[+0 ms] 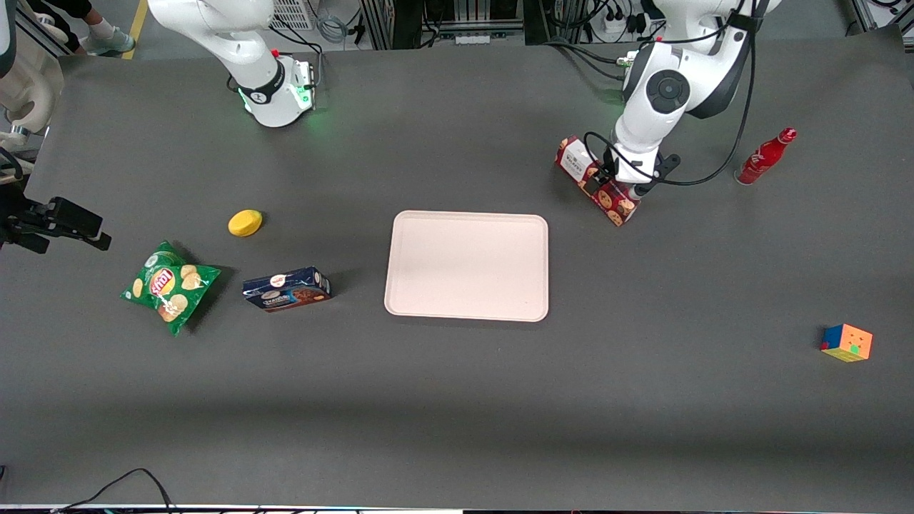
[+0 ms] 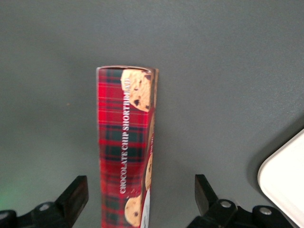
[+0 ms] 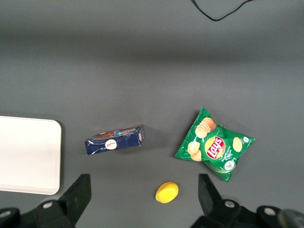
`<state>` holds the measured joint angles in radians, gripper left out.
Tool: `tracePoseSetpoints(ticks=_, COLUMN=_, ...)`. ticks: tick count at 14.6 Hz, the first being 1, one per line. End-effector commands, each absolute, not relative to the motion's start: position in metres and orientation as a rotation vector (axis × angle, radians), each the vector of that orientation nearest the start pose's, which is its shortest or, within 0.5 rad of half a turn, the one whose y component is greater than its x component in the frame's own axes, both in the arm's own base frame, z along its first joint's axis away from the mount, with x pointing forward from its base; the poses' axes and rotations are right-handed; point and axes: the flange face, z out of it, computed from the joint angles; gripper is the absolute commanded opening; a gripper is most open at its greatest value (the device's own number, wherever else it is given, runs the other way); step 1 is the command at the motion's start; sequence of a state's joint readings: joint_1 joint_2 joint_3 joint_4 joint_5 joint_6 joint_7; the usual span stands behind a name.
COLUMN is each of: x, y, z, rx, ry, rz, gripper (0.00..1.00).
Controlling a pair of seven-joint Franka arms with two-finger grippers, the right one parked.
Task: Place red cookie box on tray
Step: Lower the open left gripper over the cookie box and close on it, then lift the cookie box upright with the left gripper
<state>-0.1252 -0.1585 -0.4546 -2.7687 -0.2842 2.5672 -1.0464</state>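
Gripper (image 2: 137, 199) lowered over red cookie box (image 2: 126, 142), jaws spread

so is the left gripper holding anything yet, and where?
Nothing held. The gripper straddles the red cookie box partway along its length, jaws open, clear of both sides.

The tray (image 1: 467, 265) lies flat at the middle of the surface (image 1: 457, 400). The red cookie box (image 1: 597, 181) lies on the surface near the tray's corner, apart from it and farther from the front camera. The end effector (image 1: 620, 187) sits directly above the box, its fingers (image 2: 73, 197) spread to either side of it without touching. A bottle (image 1: 764, 157) stands toward the working arm's end, a puzzle cube (image 1: 847, 343) nearer the camera. Toward the parked arm's end lie a smaller cookie box (image 1: 286, 289), a chip bag (image 1: 168, 285) and a lemon (image 1: 245, 223).
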Motion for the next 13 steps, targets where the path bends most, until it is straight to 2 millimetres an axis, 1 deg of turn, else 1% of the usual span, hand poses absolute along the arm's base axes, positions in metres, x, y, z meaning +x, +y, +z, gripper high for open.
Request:
tracePoseSetpoints(ticks=1, x=0.311, y=-0.197, z=0.227, rx=-2.964, ry=-1.156, rz=0.103, gripper=1.0)
tracePoseSetpoints(ticks=3, x=0.3, y=-0.203, z=0.218, rx=-2.979, ry=-1.117, rz=0.092, gripper=1.0)
tracePoseSetpoints(ticks=6, x=0.297, y=-0.202, z=0.213, rx=-2.974, ry=-1.114, rz=0.103, gripper=1.0)
tracePoseSetpoints(ticks=7, x=0.297, y=-0.203, z=0.212, rx=-2.975, ry=-1.111, rz=0.105, gripper=0.93)
tracePoseSetpoints(ticks=8, x=0.297, y=-0.203, z=0.212, rx=-2.973, ry=-1.113, rz=0.108, gripper=0.82)
tracePoseSetpoints(ticks=9, x=0.297, y=-0.202, z=0.211, rx=-2.971, ry=-1.115, rz=0.11, gripper=0.69)
tracePoseSetpoints(ticks=10, x=0.297, y=-0.202, z=0.211, rx=-2.971, ry=-1.115, rz=0.11, gripper=0.58)
tracePoseSetpoints(ticks=11, x=0.297, y=-0.202, z=0.212, rx=-2.969, ry=-1.117, rz=0.114, gripper=0.38)
tracePoseSetpoints(ticks=12, x=0.297, y=-0.202, z=0.211, rx=-2.968, ry=-1.116, rz=0.116, gripper=0.24)
tracePoseSetpoints(ticks=13, x=0.297, y=-0.202, z=0.212, rx=-2.967, ry=-1.113, rz=0.119, gripper=0.17)
